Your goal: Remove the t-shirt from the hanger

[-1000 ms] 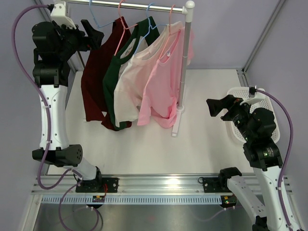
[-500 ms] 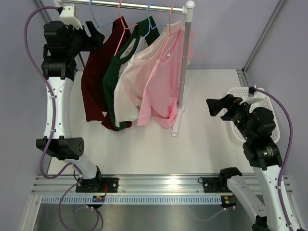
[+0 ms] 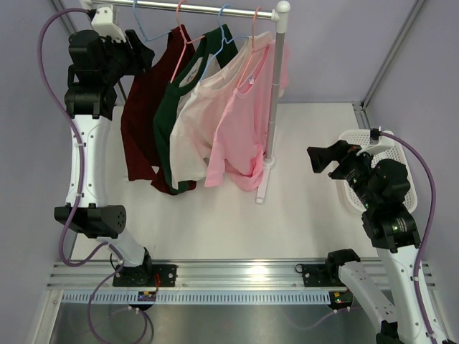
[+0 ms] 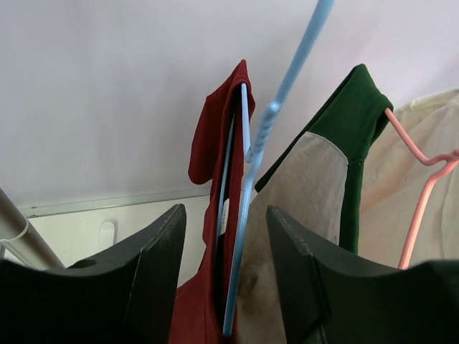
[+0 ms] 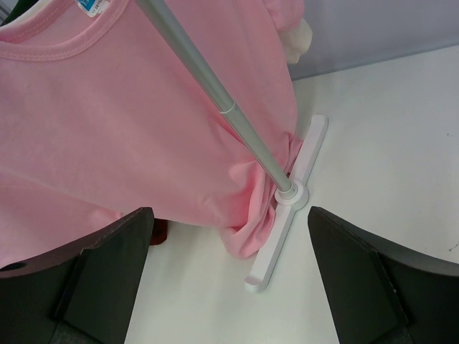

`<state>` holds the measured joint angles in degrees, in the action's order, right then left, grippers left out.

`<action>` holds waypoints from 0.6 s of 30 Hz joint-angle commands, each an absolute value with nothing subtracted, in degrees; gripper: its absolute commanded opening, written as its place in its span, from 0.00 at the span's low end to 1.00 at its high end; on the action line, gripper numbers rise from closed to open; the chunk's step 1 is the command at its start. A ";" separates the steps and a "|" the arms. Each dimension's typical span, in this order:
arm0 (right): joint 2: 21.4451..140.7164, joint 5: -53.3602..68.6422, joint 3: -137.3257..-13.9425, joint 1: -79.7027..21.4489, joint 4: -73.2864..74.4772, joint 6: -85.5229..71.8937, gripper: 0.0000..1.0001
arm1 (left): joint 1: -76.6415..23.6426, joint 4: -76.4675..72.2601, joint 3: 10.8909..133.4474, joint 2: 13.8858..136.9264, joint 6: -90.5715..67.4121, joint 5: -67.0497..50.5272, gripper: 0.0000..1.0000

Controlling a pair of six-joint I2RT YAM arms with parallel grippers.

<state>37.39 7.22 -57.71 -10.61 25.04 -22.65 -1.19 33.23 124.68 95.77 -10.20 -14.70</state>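
Observation:
Several t-shirts hang on a rail [image 3: 201, 8]; the leftmost is a dark red t-shirt [image 3: 142, 107] on a light blue hanger [image 3: 145, 34]. My left gripper [image 3: 140, 51] is raised at that hanger's neck. In the left wrist view the blue hanger [image 4: 247, 193] and the red t-shirt's collar [image 4: 211, 136] run between the jaws of the left gripper [image 4: 226, 236], which stand part open with a gap on each side of the wire. My right gripper [image 3: 323, 159] hangs open and empty to the right of the rack, facing the pink t-shirt [image 5: 107, 122].
A green-and-cream shirt [image 3: 172, 100], a cream shirt [image 3: 195, 125] and the pink t-shirt [image 3: 240, 136] hang right of the red one. The rack's pole [image 5: 215, 93] stands on a white foot [image 5: 287, 229]. A white basket [image 3: 376, 143] sits at the table's right edge.
The left arm has swung in toward the rack's left end and its jaws have narrowed round the blue hanger. The right arm has not moved.

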 commanded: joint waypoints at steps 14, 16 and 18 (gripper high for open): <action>38.14 10.02 -57.30 -11.16 23.03 -21.53 1.00 | -1.32 26.46 124.01 93.08 -11.42 -12.57 0.06; 38.23 10.11 -57.30 -11.08 23.03 -21.53 0.99 | -1.32 26.11 124.10 93.08 -11.60 -12.57 0.03; 38.32 10.20 -57.30 -11.16 22.94 -21.53 0.99 | -1.32 25.84 124.01 92.90 -11.60 -12.83 0.00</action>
<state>38.13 8.25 -57.28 -10.61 24.69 -22.65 -1.23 30.70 123.96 95.59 -11.09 -13.43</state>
